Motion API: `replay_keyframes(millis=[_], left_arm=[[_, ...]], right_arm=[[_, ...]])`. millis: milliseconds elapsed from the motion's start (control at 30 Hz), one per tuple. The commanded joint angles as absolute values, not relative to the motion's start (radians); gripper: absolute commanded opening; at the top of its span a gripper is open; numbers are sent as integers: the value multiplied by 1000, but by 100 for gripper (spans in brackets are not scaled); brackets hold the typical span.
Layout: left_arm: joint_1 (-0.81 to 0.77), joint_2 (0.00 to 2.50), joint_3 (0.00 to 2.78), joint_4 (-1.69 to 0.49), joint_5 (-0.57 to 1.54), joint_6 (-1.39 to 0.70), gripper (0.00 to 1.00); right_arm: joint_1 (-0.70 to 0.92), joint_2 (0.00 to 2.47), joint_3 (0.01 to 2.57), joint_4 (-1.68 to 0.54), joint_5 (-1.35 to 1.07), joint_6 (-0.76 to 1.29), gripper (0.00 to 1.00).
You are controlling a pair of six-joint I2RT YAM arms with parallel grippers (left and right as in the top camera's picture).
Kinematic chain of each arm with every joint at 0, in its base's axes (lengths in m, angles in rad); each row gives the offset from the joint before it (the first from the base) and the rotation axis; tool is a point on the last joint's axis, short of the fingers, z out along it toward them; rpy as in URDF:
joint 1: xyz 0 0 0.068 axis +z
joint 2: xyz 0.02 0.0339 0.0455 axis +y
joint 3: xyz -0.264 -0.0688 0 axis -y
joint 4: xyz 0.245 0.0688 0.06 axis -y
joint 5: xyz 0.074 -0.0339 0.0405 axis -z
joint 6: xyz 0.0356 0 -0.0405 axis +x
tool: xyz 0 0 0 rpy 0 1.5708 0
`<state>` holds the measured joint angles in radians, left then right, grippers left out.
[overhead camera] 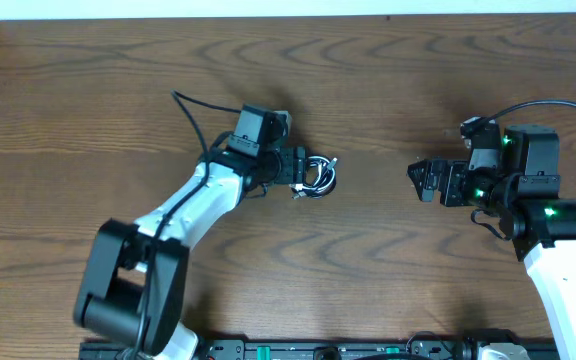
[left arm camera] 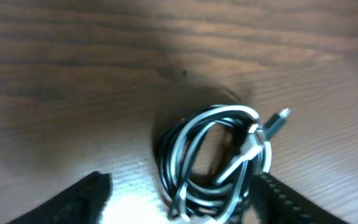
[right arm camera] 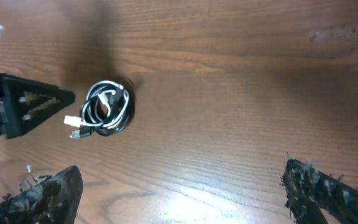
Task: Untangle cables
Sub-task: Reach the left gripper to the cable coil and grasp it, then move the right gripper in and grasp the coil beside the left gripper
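The black and white cables (overhead camera: 320, 175) lie coiled together in one small bundle on the wooden table, near its middle. In the left wrist view the bundle (left arm camera: 216, 163) appears between my fingers, close to the right finger, with a plug end sticking out at the upper right. My left gripper (overhead camera: 302, 173) is open above the table at the bundle's left side. My right gripper (overhead camera: 420, 180) is open and empty, well to the right of the bundle. In the right wrist view the bundle (right arm camera: 105, 108) lies far ahead, with a white plug at its left.
The wooden table (overhead camera: 388, 90) stretches around the bundle. The left arm's thick black cord (overhead camera: 193, 115) loops up behind its wrist. The left gripper's finger (right arm camera: 27, 106) shows at the left of the right wrist view.
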<state>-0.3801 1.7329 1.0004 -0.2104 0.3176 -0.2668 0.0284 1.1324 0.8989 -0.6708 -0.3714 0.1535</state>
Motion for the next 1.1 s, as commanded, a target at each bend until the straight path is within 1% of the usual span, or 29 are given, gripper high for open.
replay_keyframes(millis=[0,67,167,233,300,333,367,400,433,500,533,800,933,1067], left_arm=[[-383,1775,1025,-196,329,-260,63],[-387,1801,1025,-192,329,-260,62],[-400,1833,1025,-189,329,-260,65],[-414,1853,1025,-188,329,-260,65],[-431,1870,1025,-188,329,-260,64],[-440,1875,1025,-189,328,-260,62],[-448,1879,1025,-189,328,-260,56],[-454,1882,1025,-189,328,-260,48],[-458,1882,1025,-189,329,-260,37],[-465,1880,1025,-194,338,-261,11],[-465,1877,1025,-197,360,-261,8],[-465,1798,1025,-216,610,-273,8],[-466,1776,1025,-231,768,-338,7],[-468,1777,1025,-286,796,-435,8]], right_arm=[[26,1131,918,-676,-385,164,99],[26,1131,918,-676,-385,164,99],[26,1131,918,-676,-384,164,99],[26,1131,918,-676,-384,164,99],[26,1131,918,-676,-384,164,99],[26,1131,918,-676,-384,164,99],[26,1131,918,-677,-384,164,99],[26,1131,918,-677,-385,164,99],[26,1131,918,-678,-384,164,99],[26,1131,918,-682,-384,164,99],[26,1131,918,-684,-384,164,99],[26,1132,915,-741,-385,163,99],[28,1137,901,-759,-387,163,99],[30,1153,865,-764,-441,163,99]])
